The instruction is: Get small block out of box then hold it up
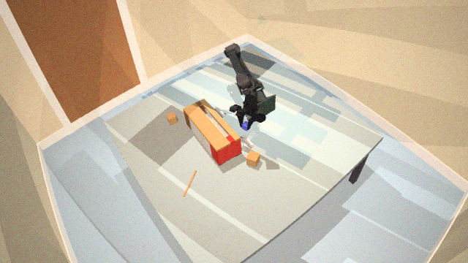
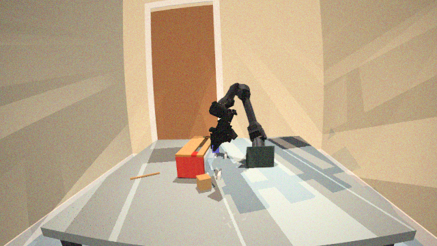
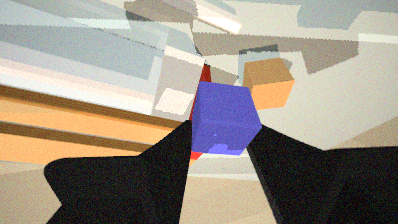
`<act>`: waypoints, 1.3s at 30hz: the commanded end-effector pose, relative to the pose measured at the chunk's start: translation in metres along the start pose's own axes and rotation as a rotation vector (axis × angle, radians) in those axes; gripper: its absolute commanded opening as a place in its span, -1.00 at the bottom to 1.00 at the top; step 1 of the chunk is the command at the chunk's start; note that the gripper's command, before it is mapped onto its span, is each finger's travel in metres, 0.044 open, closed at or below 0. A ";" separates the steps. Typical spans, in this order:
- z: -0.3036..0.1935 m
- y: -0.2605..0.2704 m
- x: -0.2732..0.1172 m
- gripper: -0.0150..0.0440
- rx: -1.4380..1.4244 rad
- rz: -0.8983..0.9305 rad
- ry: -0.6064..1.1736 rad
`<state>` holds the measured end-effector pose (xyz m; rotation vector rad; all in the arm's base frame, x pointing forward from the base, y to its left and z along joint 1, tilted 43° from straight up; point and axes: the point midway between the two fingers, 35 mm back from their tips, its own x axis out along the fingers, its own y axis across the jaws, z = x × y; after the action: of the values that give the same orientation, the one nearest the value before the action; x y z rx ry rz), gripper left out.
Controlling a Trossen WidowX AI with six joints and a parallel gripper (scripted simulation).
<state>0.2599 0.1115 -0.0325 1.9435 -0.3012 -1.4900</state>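
"Blue block point(image 1: 245, 126) point(image 2: 216, 151) point(image 3: 225, 117), out of the box and up in the air beside it, and your gripper point(image 1: 246, 122) point(image 2: 215, 147) point(image 3: 216, 124) has it pinched between both fingers!"

"How will it handle for you?"

"Light and stiff, I'd judge, with flat faces that shouldn't squash. Smooth-looking, though, so a jolt could make it slip or twist. You want opposite side faces, pads square across the middle. In the wrist view your tips are at its sides, with much of the block poking out beyond them, so keep the squeeze firm and your moves gentle."

"And the box point(image 1: 216, 136) point(image 2: 190, 167) point(image 3: 75, 120)?"

"Right alongside, too near to call it well clear! You'll want more height and a drift away from its long side before you settle. The orange cube point(image 1: 252, 158) point(image 2: 203, 182) point(image 3: 270, 85) sits just off the red end, so mind that as well."

"Your arm's pose, then?"

"Further back, your arm point(image 1: 245, 77) point(image 2: 250, 114) climbs from its base to a high elbow, then folds down to the wrist, fingers pointing downward at a slant. There looks to be room to raise it. Lift smoothly, swing clear, then hold dead still: that's what you seem to have left."
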 end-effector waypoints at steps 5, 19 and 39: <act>-0.001 0.001 -0.029 -0.49 -0.166 -0.073 0.035; -0.001 0.001 -0.029 -0.49 -0.166 -0.073 0.035; -0.001 0.001 -0.029 -0.49 -0.166 -0.073 0.035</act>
<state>0.2524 0.1269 -0.0092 1.8698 -0.0953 -1.4748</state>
